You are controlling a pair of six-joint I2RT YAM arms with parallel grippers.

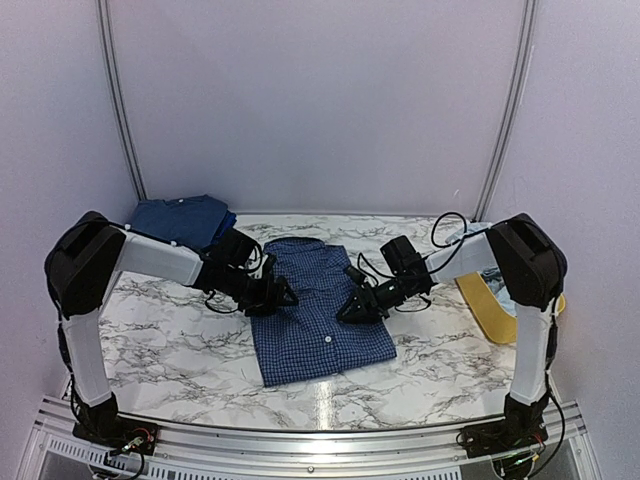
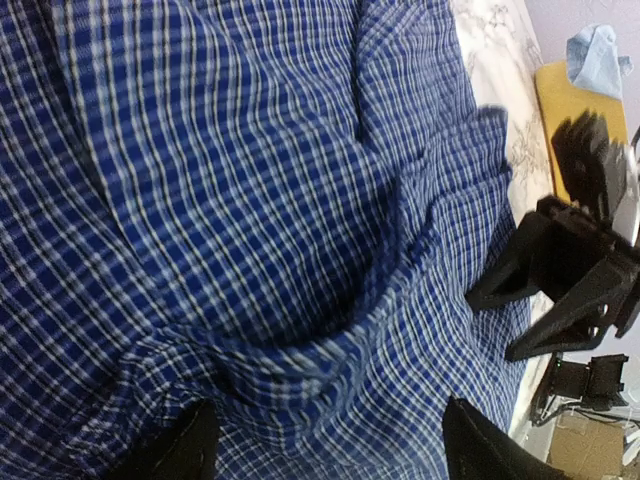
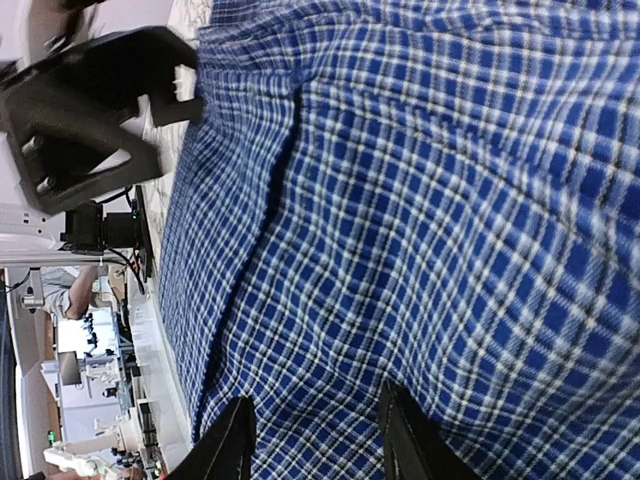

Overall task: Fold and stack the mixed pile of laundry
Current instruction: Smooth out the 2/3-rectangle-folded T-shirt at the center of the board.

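Checked navy cloth: in the top view the button-up shirt [image 1: 315, 310] lies flat at the centre of the counter [image 1: 180, 350]. A folded blue garment [image 1: 185, 218] sits at its 10 o'clock and the yellow tub [image 1: 485, 305] at 3 o'clock.

Left wrist view: the left claw [image 2: 328, 415] is spread wide and straddles a raised fold (tips on the cloth).

Right wrist view: the right claw [image 3: 315, 410] is narrowly parted over the shirt's 3 o'clock edge.

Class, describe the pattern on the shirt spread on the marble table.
The button-up shirt has a small navy-and-white check, clearest in the left wrist view.
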